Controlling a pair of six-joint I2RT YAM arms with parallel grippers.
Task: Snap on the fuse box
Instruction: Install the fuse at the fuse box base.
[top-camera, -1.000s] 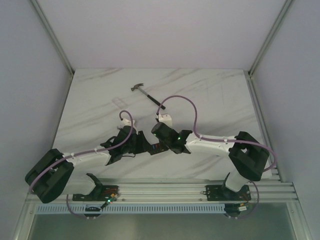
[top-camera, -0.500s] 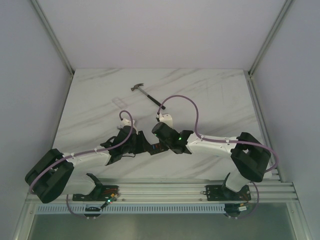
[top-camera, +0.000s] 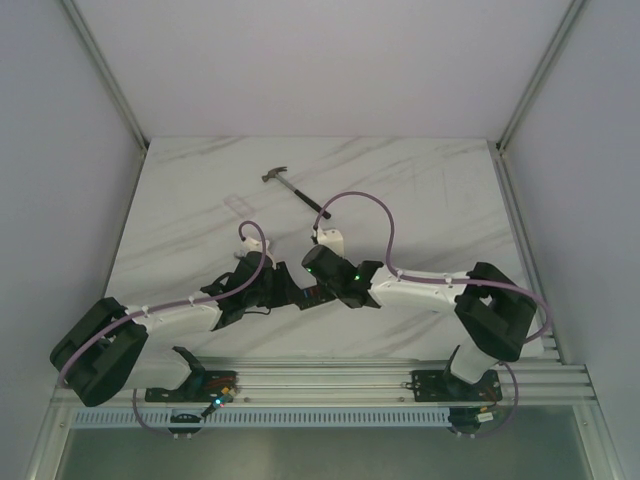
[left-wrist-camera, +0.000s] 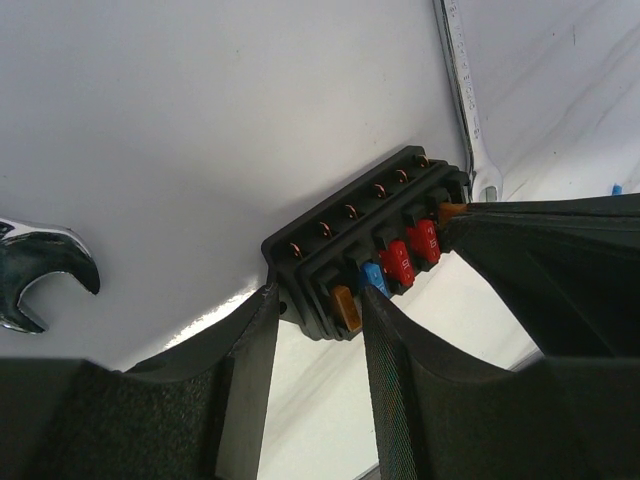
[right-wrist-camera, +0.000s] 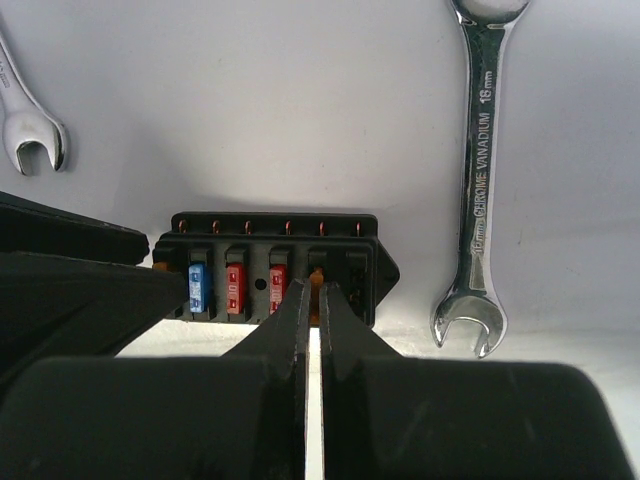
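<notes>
The fuse box (right-wrist-camera: 262, 243) is a small black block lying on the white table, with blue, red and orange fuses in a row. It also shows in the left wrist view (left-wrist-camera: 340, 225). My left gripper (left-wrist-camera: 320, 300) is part open across one end of the box, one finger on each long side. My right gripper (right-wrist-camera: 314, 290) is almost closed, pinching an orange fuse (right-wrist-camera: 318, 283) at the box's fifth slot. In the top view the left gripper (top-camera: 290, 290) and right gripper (top-camera: 318, 290) meet over the box and partly hide it.
A large silver wrench (right-wrist-camera: 485, 180) lies right of the box and a smaller wrench (right-wrist-camera: 30, 130) lies at the far left. A black-handled hammer (top-camera: 293, 190) lies further back. A small clear piece (top-camera: 237, 203) lies left of the hammer.
The right arm has shifted slightly to the left. Both grippers stay at the fuse box, and the left arm has not visibly moved.
</notes>
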